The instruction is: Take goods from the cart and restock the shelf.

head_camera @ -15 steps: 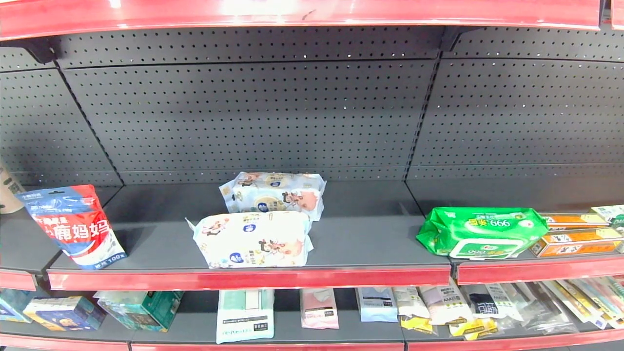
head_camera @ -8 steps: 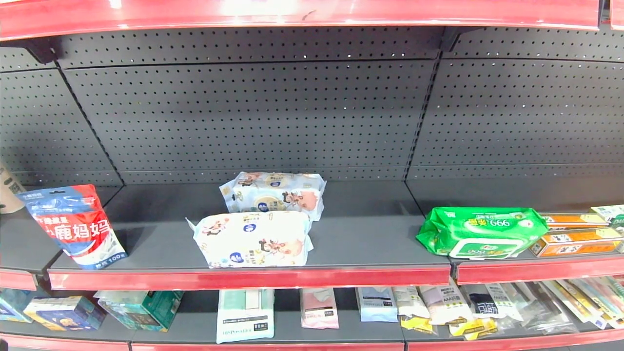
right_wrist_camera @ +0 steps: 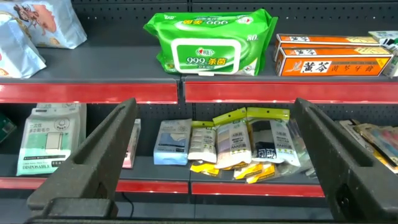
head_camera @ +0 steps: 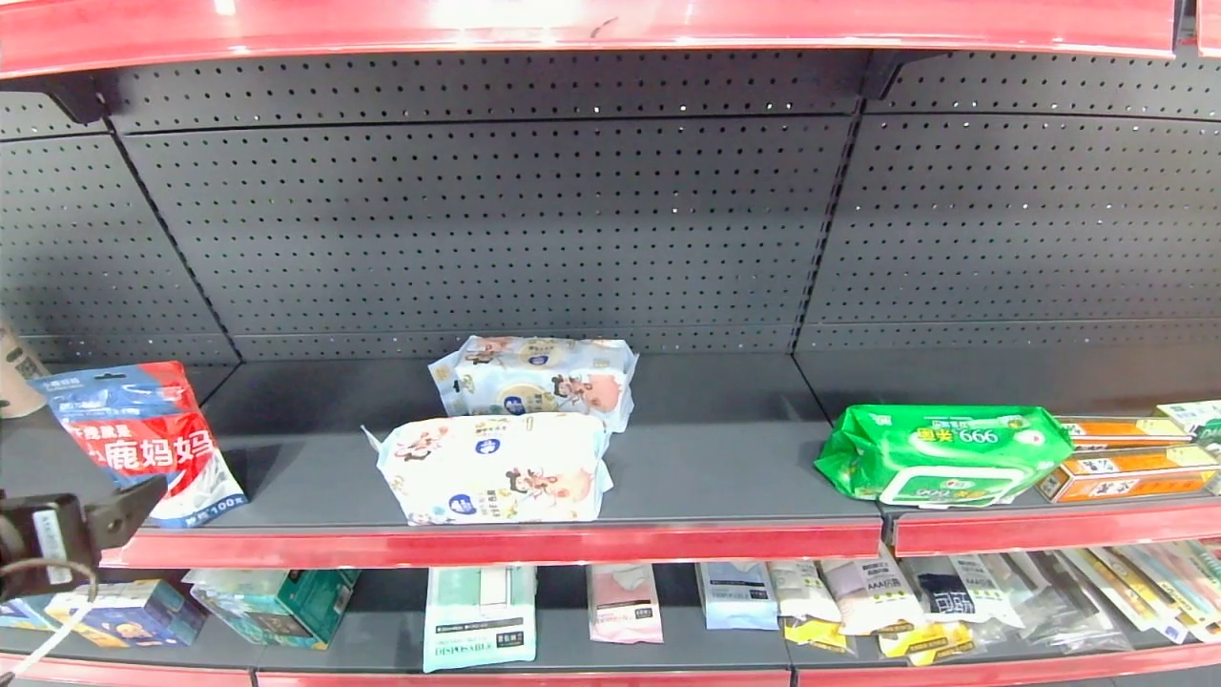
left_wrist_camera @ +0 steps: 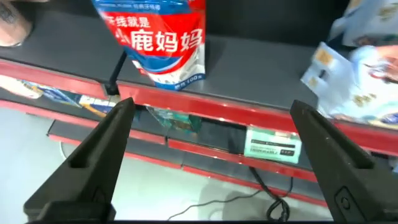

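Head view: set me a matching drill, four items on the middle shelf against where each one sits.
Items:
1. blue-and-red pouch
2. green wipes pack
3. orange boxes
4. front patterned white pack

Places:
A. centre of the middle shelf, with a like pack behind it
B. right of the green wipes pack
C. left end, standing
D. right part, just left of the orange boxes

Pairs: 1-C, 2-D, 3-B, 4-A.

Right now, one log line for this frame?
left gripper: open, empty, facing blue-red pouch | right gripper: open, empty, facing green wipes pack | shelf: front white pack, rear white pack mid
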Robot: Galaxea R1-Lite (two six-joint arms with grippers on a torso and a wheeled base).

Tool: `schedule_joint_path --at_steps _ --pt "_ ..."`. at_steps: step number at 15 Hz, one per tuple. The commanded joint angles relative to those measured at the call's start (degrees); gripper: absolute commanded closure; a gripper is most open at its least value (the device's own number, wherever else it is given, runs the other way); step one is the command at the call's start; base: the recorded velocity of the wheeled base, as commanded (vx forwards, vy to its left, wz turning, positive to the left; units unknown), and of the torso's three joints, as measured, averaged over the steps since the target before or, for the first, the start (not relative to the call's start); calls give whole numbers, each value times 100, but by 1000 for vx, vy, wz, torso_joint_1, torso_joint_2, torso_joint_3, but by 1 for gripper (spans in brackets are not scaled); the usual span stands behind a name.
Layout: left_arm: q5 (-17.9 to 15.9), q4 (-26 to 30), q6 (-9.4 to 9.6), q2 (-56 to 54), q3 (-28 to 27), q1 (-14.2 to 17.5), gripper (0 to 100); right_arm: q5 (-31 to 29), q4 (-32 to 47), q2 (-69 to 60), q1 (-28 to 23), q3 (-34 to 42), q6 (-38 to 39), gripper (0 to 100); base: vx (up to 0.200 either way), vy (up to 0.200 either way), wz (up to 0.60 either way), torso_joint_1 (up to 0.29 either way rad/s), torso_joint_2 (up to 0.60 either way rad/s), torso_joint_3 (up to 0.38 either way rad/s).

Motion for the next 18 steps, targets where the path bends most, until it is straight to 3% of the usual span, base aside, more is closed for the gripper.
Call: schedule_joint_path --at_steps 1,3,5,7,9,18 --pt "-163 -852 19 1284 278 49 0 1 6 5 -1 0 -2 0 0 0 0 0 0 0" --pt "-189 -1520 27 1873 393 58 0 1 6 5 -1 0 -2 0 0 0 0 0 0 0" --pt "-189 -1801 63 2401 340 40 0 1 -3 5 -1 0 -2 0 0 0 0 0 0 0" --pt "-207 -1907 326 2796 120 14 0 1 6 5 -1 0 -2 0 0 0 0 0 0 0" --pt "-207 -2083 440 3139 -100 -39 0 1 6 5 -1 0 -2 0 0 0 0 0 0 0" --pt "-207 -2346 440 3886 -644 -496 0 1 6 5 -1 0 -2 0 0 0 0 0 0 0"
